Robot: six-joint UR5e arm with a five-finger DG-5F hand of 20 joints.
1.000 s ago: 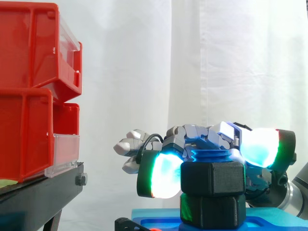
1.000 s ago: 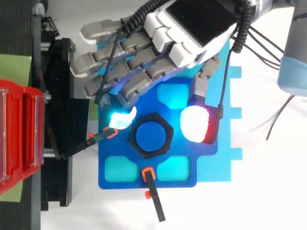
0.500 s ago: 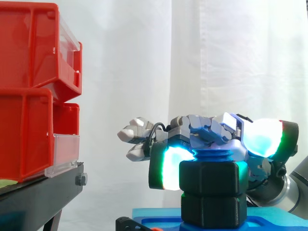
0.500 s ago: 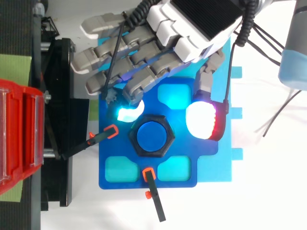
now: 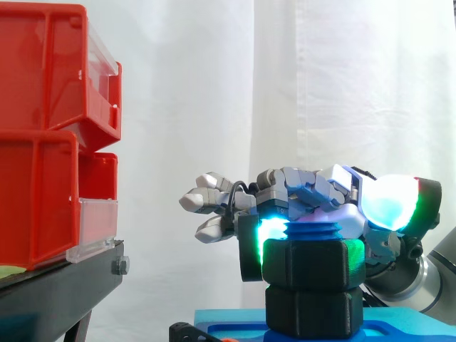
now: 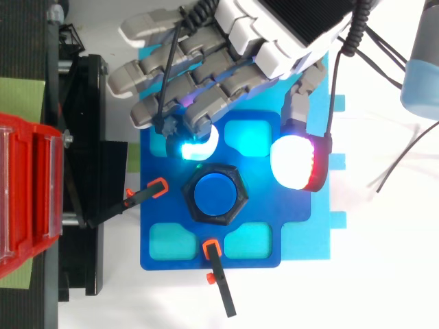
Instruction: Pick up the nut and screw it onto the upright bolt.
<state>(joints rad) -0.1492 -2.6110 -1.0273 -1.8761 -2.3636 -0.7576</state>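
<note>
Top view: red bins (image 6: 27, 192) at left, blue fixture plate (image 6: 288, 214) in the centre. My hand (image 6: 274, 34) hovers over the plate, spread wide and holding nothing, glowing pads either side of the black nut (image 5: 313, 265). The nut sits on the upright blue bolt (image 6: 214, 194).

Side cam: I look level across the work from close in, red bins (image 5: 50, 128) at frame left, white curtain (image 5: 285, 85) behind | Top cam: I look straight down, bins along the left edge | Shared: bins, blue base (image 6: 298, 229), nut (image 5: 313, 263), hand (image 6: 288, 27).
</note>
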